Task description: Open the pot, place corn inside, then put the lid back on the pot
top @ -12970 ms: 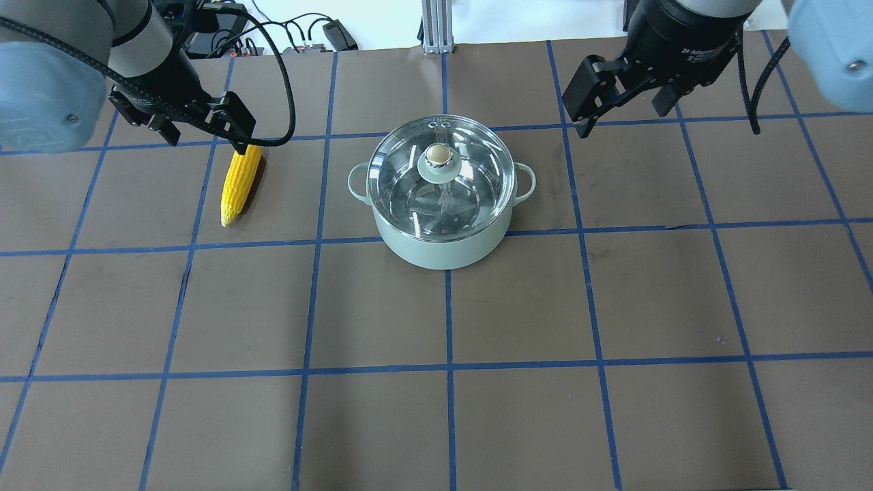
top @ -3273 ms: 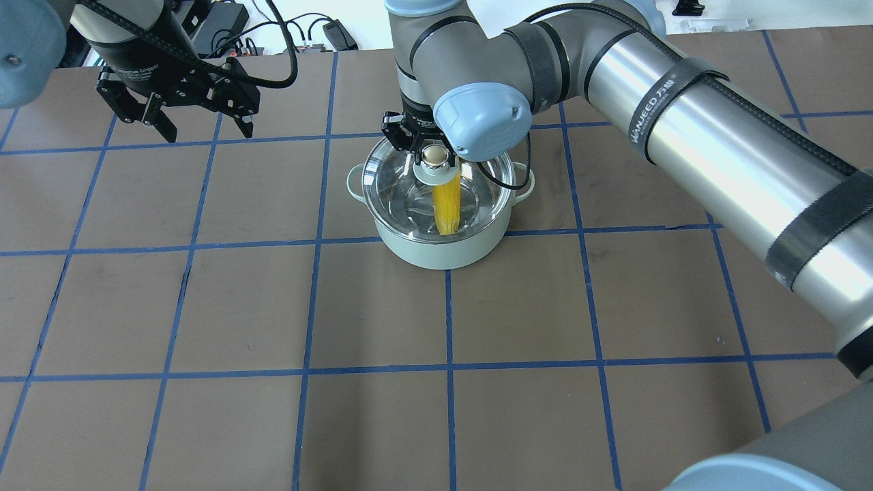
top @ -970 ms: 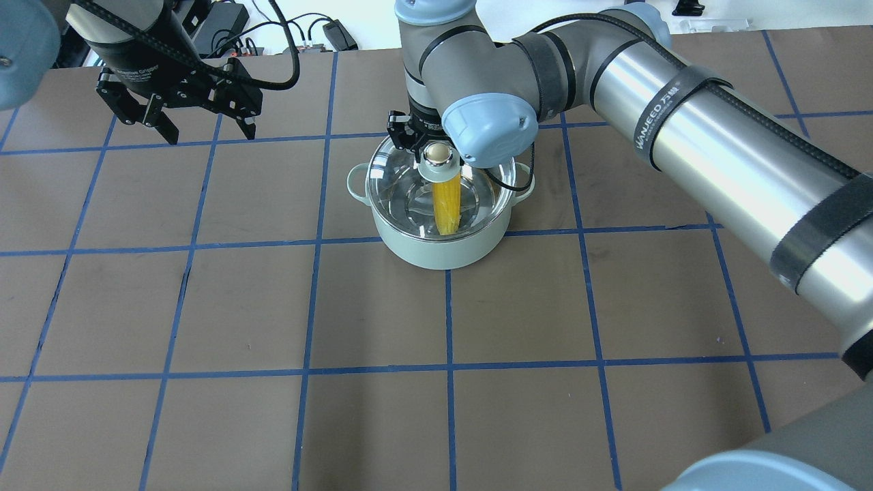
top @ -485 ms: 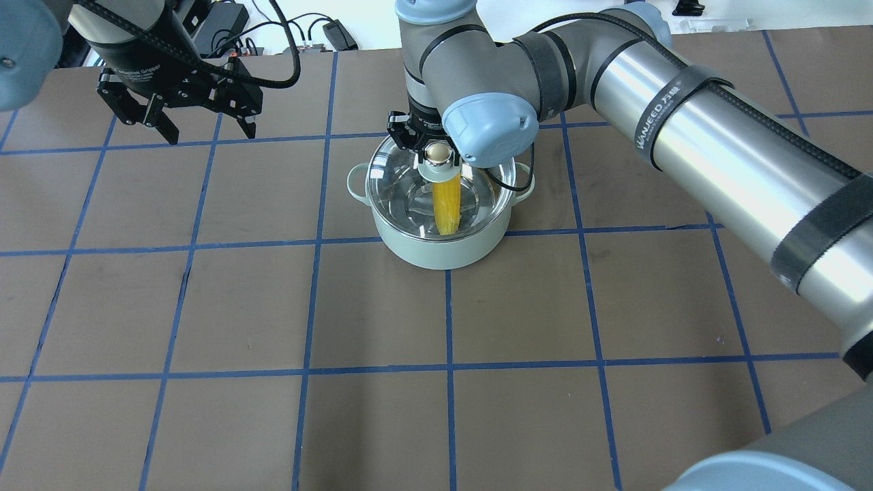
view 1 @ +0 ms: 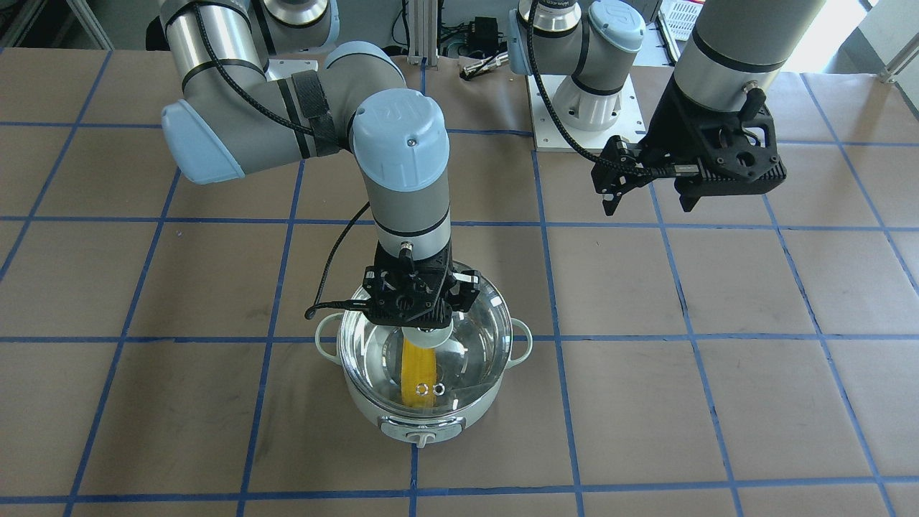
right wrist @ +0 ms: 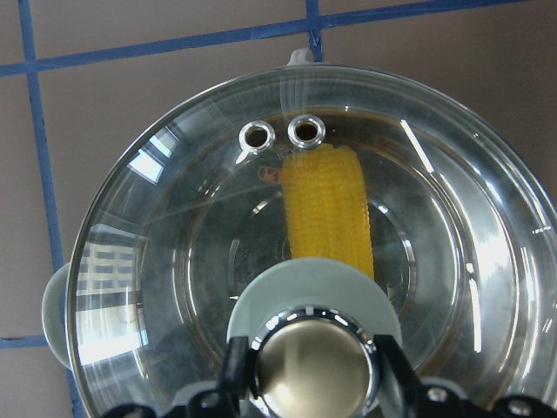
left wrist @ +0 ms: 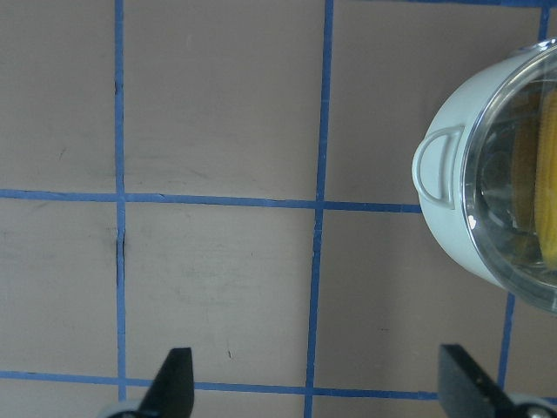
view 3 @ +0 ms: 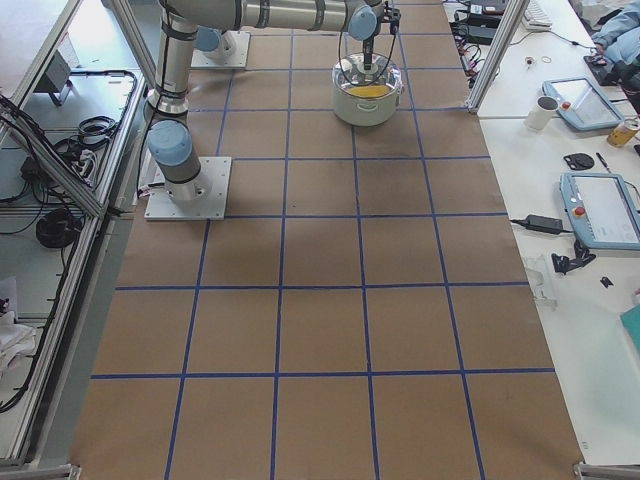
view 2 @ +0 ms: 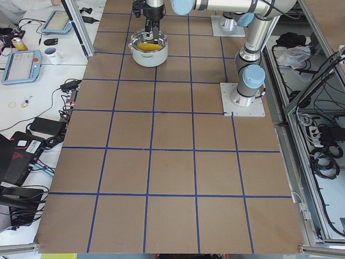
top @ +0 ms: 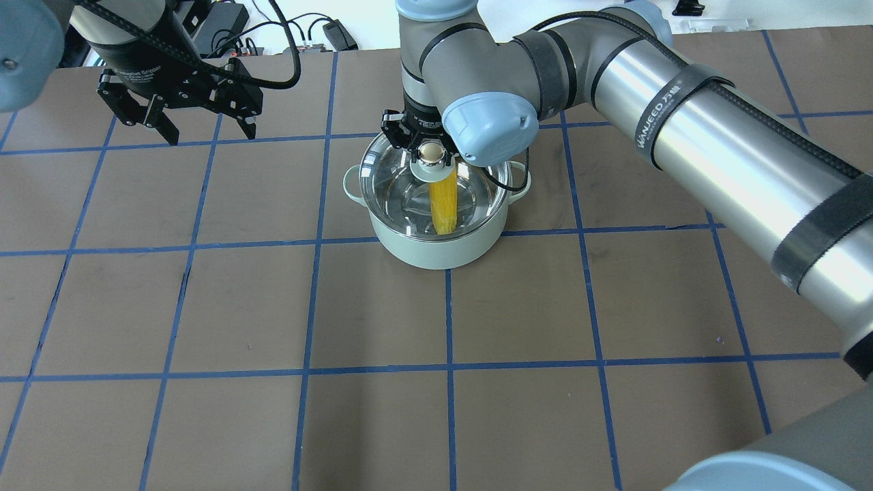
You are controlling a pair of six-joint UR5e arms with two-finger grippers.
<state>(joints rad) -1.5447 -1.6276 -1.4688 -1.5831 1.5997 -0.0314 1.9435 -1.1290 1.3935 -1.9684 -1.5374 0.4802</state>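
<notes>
The pale green pot (top: 436, 254) stands at the table's centre back, and also shows in the front view (view 1: 370, 413). The yellow corn (top: 443, 204) lies inside it, seen through the glass in the front view (view 1: 418, 373) and the right wrist view (right wrist: 331, 209). The clear glass lid (top: 389, 184) covers the pot's mouth. My right gripper (top: 428, 149) is above it, shut on the lid's beige knob (right wrist: 309, 366), with a finger on each side. My left gripper (top: 206, 133) is open and empty, hovering to the left of the pot.
The brown table has a grid of blue tape lines (top: 314, 239). Cables and power supplies (top: 320, 34) lie beyond the back edge. The left wrist view shows the pot's left loop handle (left wrist: 438, 165) and bare mat between the open fingers.
Since 13 s ago the corn has gone from the table into the pot. In the last second my right gripper, the lid and the pot have shifted slightly left. The left arm is still.
</notes>
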